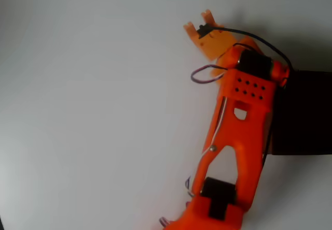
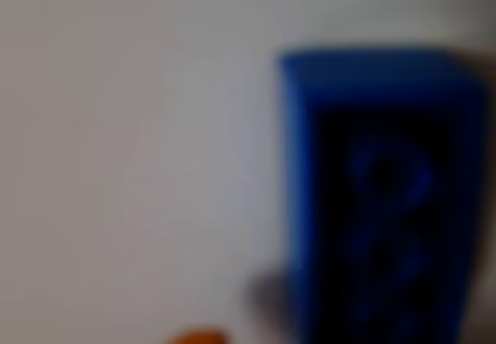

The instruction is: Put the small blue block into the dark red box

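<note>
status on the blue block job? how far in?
Early stage. Nothing looks done: in the wrist view the blue block fills the right side, close and blurred, apparently on the white table. In hand: the approach; overhead, the gripper reaches up-screen. I can't tell whether it holds anything. Left: grasp, carry, drop into the dark box.

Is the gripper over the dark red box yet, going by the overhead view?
No, the gripper hangs over bare white table, up and left of the dark red box.

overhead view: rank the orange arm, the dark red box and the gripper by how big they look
1. orange arm, largest as seen
2. dark red box, though the arm and the picture's right edge cut it off, so its true rank against the arm is unsure
3. gripper, smallest
</note>
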Controlling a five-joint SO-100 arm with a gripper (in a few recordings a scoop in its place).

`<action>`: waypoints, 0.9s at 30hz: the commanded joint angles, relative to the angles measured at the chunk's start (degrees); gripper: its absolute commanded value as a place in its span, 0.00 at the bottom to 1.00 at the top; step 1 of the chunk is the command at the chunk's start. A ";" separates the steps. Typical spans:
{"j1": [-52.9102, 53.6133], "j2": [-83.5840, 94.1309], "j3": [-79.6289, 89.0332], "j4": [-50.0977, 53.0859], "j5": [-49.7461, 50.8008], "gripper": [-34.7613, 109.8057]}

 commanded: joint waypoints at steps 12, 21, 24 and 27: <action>1.49 -2.99 -4.75 0.35 0.97 0.27; 2.02 -4.22 -8.00 2.81 0.35 0.24; 4.04 -2.64 -13.27 8.88 -1.32 0.24; 6.77 2.72 -15.29 13.62 -2.90 0.24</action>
